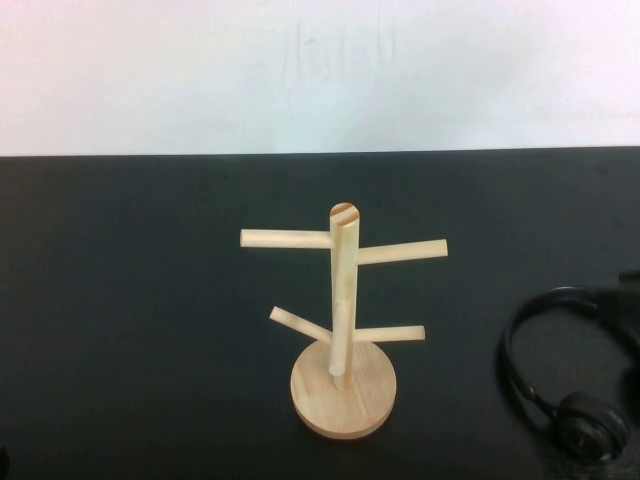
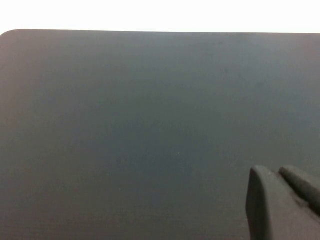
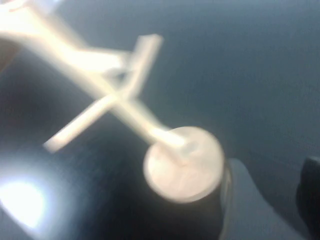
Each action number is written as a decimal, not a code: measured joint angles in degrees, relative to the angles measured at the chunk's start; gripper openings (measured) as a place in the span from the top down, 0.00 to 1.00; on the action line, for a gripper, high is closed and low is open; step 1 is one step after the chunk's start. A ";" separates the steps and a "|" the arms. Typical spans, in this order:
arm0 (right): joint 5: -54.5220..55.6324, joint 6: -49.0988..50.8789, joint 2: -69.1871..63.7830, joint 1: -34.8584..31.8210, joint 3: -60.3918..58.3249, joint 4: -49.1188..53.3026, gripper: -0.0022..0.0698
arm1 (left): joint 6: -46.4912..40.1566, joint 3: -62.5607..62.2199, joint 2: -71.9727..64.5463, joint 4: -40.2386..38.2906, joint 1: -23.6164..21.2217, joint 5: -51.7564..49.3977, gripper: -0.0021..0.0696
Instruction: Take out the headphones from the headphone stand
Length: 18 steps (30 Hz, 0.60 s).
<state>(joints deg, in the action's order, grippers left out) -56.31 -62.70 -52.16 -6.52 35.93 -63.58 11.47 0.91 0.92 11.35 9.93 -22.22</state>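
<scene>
The headphone stand [image 1: 342,318] stands empty in the middle of the black table, with nothing hanging on its four pegs. It also shows blurred in the right wrist view [image 3: 182,162]. The black headphones [image 1: 560,400] lie flat on the table at the right, apart from the stand, with one ear cup near the front edge. My right gripper [image 3: 280,200] is open and empty, over the table to the right of the stand's base; the headphones do not show between its fingers. My left gripper [image 2: 274,174] is shut and empty over bare table.
The black table [image 1: 150,330] ends at a white wall behind. The left wrist view shows only bare tabletop [image 2: 140,125] and its far edge. A dark shape at the high view's right edge hides part of the headband.
</scene>
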 joint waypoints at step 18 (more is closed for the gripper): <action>-7.83 27.00 26.30 2.15 0.00 32.86 0.97 | 0.00 0.00 0.00 0.00 0.00 0.00 0.97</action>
<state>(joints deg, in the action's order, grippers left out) -64.14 -35.69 -25.86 -4.37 35.93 -30.72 11.47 0.91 0.92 11.35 9.93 -22.22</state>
